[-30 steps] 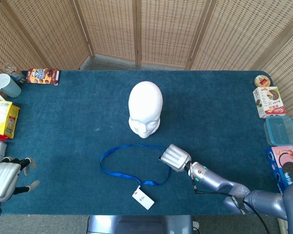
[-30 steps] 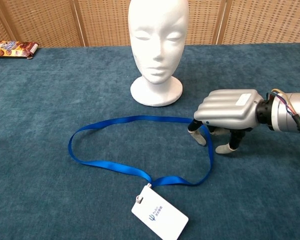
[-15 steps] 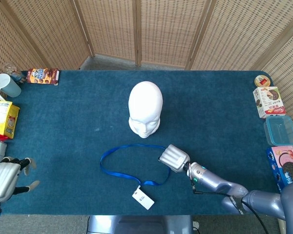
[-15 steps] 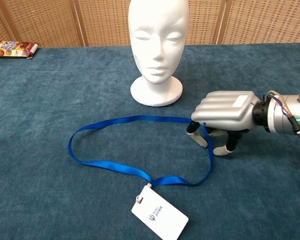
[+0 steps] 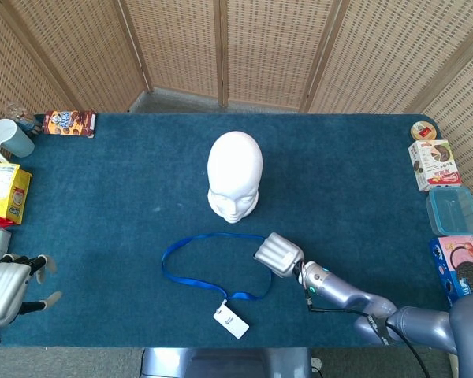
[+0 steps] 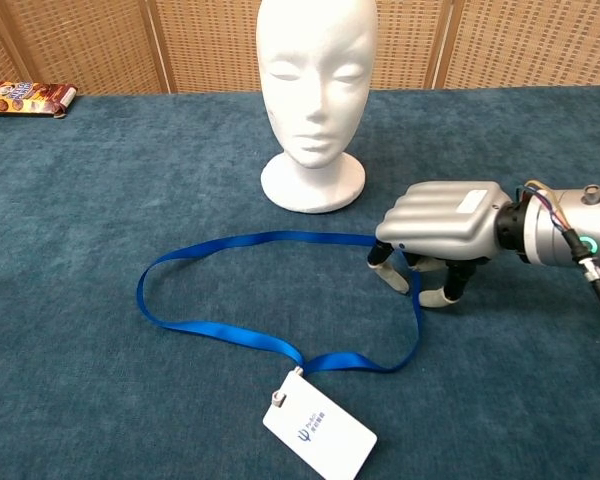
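Head view shows a clear plastic container (image 5: 454, 211) with a blue rim at the right edge of the table (image 5: 126, 205); nothing can be made out inside it. A pale blue cup (image 5: 10, 138) stands at the far left corner, its contents not visible from here.

The blue lanyard (image 6: 220, 335) lies flat on the teal cloth in a wide loop, in front of the white foam head (image 6: 315, 95). It is a thin, glossy ribbon whose two ends meet at a small metal clip holding a white card (image 6: 318, 437) with a small blue logo, near the table's front edge.

The right hand (image 6: 435, 250) sits palm down over the right end of the loop, fingers curled toward the cloth with the ribbon passing between the fingertips (image 6: 382, 276); whether they actually pinch it cannot be told.

The left hand (image 5: 6, 290) hovers at the table's left front corner, fingers slightly spread, holding nothing, near a yellow snack bag (image 5: 3, 193).
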`<state>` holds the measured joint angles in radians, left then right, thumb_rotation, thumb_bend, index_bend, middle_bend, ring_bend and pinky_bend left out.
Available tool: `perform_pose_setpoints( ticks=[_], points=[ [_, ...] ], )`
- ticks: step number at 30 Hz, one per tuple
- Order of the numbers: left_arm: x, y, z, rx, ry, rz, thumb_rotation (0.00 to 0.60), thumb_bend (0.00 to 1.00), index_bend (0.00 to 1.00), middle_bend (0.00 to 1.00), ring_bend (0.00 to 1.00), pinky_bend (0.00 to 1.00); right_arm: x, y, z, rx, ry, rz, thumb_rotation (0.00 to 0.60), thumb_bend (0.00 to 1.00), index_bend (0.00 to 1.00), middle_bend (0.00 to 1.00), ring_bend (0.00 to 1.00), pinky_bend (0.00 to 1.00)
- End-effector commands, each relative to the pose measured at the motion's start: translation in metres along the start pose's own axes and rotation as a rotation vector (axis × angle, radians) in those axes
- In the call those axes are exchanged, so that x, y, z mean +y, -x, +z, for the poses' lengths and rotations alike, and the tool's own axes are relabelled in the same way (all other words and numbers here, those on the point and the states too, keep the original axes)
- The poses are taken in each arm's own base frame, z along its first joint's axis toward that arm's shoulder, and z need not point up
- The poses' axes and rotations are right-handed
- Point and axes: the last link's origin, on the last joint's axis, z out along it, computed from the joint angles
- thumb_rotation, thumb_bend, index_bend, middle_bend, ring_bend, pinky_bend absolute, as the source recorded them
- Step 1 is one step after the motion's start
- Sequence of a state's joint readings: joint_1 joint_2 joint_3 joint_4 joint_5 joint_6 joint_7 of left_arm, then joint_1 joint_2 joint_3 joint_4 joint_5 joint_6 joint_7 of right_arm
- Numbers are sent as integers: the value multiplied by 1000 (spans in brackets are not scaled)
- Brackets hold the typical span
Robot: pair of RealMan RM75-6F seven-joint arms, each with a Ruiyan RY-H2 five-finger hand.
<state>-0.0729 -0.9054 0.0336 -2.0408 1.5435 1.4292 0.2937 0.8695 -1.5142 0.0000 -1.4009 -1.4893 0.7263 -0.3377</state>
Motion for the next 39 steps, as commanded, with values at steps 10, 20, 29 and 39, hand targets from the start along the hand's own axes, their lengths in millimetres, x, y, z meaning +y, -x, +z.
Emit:
perform_pose_setpoints(
  ticks=[10,20,29,39],
  points=[
    [0,1,1,-5,3,2,543,93,475,606,557,398,0,0,2,14,18,27,600,413,590,1000,1000,1000],
    [0,0,2,-4,4,5,542,92,475,606,556,398,0,0,3,25,25,42,600,434,614,1000,1000,1000],
    [1,0,2,-5,5,7,544,91,475,606,556,398,0,1,3,25,29,45,600,444,619,1000,1000,1000],
    [1,0,1,-6,5,8,542,93,475,606,557,398,0,-2,-1,37,30,62,600,445,634,1000,1000,1000]
  ],
)
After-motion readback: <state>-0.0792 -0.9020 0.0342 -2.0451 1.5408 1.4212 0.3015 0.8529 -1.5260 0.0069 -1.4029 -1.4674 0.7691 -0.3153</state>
